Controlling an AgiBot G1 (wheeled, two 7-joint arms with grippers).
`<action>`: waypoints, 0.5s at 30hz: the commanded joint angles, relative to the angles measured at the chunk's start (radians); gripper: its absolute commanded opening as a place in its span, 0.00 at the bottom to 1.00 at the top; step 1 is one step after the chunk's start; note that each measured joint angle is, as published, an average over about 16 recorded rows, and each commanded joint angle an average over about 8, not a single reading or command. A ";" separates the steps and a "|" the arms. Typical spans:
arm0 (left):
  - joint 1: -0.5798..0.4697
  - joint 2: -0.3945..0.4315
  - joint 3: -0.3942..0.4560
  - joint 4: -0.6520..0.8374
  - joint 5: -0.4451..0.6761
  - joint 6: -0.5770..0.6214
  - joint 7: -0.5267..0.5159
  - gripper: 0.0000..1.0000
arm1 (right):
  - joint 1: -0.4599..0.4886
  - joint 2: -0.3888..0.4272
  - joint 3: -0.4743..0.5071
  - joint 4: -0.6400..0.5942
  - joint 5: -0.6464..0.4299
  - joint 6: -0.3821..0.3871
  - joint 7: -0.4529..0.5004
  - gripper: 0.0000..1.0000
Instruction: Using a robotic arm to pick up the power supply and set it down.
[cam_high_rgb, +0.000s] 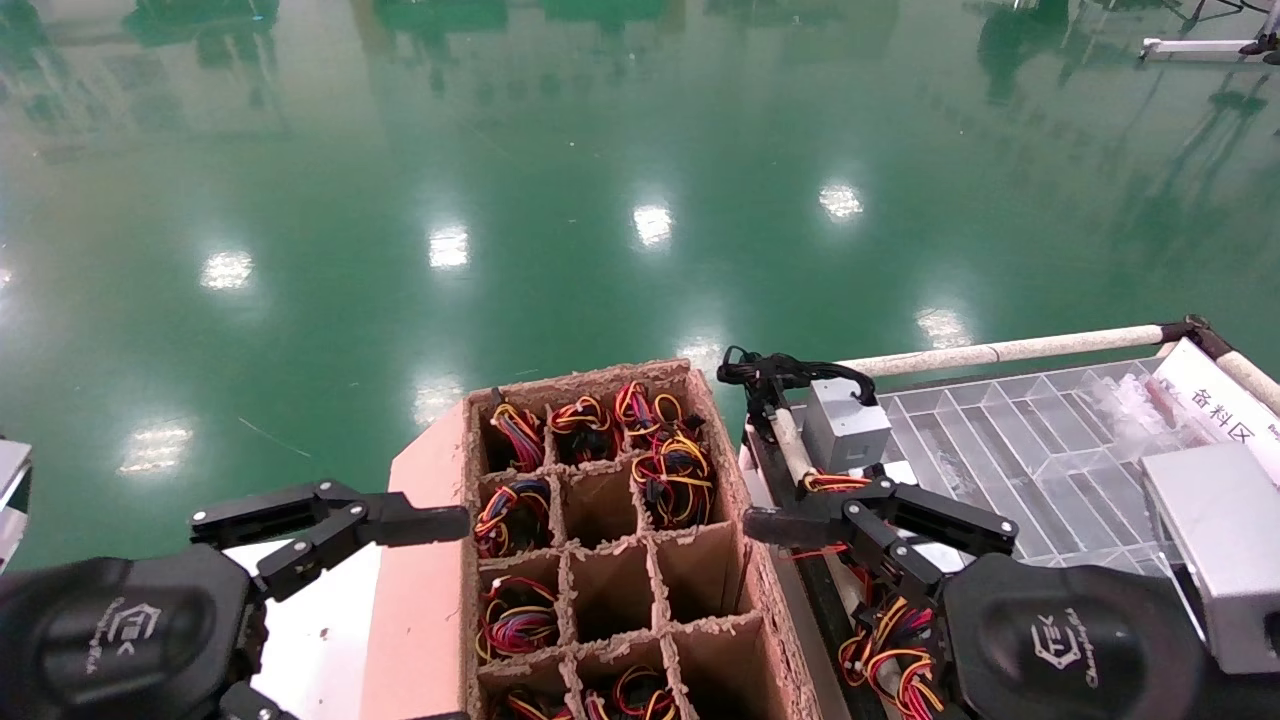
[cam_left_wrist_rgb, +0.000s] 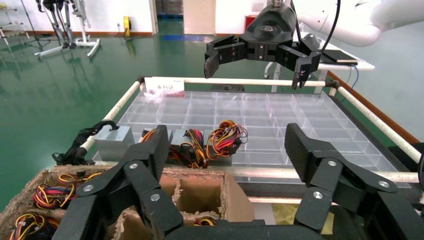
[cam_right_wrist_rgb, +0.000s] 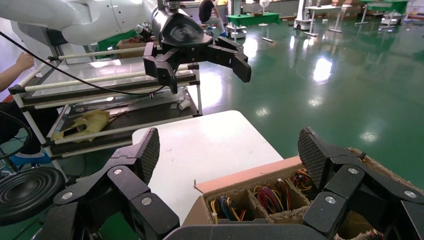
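Left of the cardboard divider box (cam_high_rgb: 610, 540), the left hand (cam_high_rgb: 330, 520) hangs wide open and empty. Across it, the right hand (cam_high_rgb: 880, 515), also agape and empty, hovers near the power supply (cam_high_rgb: 845, 425) on the clear tray (cam_high_rgb: 1040, 450); it should probably descend squarely over the metal body, clear of the wire bundle (cam_high_rgb: 835, 483).

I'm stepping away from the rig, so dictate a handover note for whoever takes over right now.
Left pincer: open, empty, above the left edge of the cardboard divider box.
Right pincer: open, empty, over the clear tray's near-left corner.
Power supplies: one at the tray's left edge with black cable, others with coloured wires beside it.
Done: nothing gripped.
Left: pick one up, set it down.
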 joint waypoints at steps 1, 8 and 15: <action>0.000 0.000 0.000 0.000 0.000 0.000 0.000 0.00 | 0.000 0.000 0.000 0.000 0.000 0.000 0.000 1.00; 0.000 0.000 0.000 0.000 0.000 0.000 0.000 0.00 | 0.000 0.000 0.000 0.000 0.000 0.000 0.000 1.00; 0.000 0.000 0.000 0.000 0.000 0.000 0.000 0.00 | 0.000 0.000 0.000 0.000 0.000 0.000 0.000 1.00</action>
